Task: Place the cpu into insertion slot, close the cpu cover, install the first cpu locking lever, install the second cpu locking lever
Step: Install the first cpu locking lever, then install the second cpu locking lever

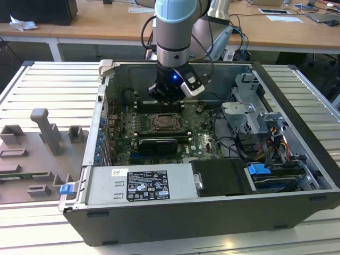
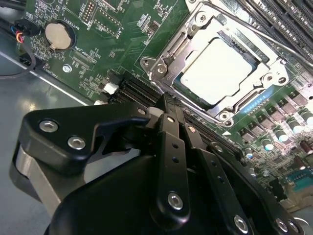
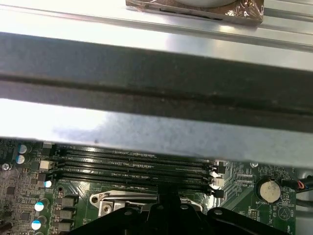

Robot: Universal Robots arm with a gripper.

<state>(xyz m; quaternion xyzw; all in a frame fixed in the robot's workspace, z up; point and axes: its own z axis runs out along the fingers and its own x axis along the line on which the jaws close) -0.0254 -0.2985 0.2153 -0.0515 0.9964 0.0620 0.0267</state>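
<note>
Cpu (image 2: 220, 73) — already seated in the insertion slot (image 2: 182, 89), pale metal face showing through the window of the cpu cover (image 2: 168, 49). Cover lying flat over the chip, so judged as closed. Two of the four steps apparently done; the locking levers less clear. One thin lever rod (image 2: 254, 32) running along the cover's far edge, raised off the frame, its free end out over the memory slots — not hooked under its catch.

In the exterior view: open computer case (image 1: 212, 218) on a slatted table (image 1: 48, 85), power supply (image 1: 143, 183) along its near wall, arm reaching down inside, gripper (image 1: 166, 95) poised just beside the socket, on the side toward the memory slots. No reading of the levers possible from here.

In the second wrist view: green motherboard (image 2: 98, 49), socket close up, and gripper (image 2: 165, 100) with fingers pressed together, nothing pinched between them, tip just short of the cover's near corner. Touching it or not — hard to say. Coin cell (image 2: 57, 35) well apart from the socket.

In the first wrist view: broad grey case wall (image 3: 146, 63) in front, long black memory slots (image 3: 137, 164) below it, and a sliver of the socket frame beside the gripper (image 3: 166, 196).
</note>
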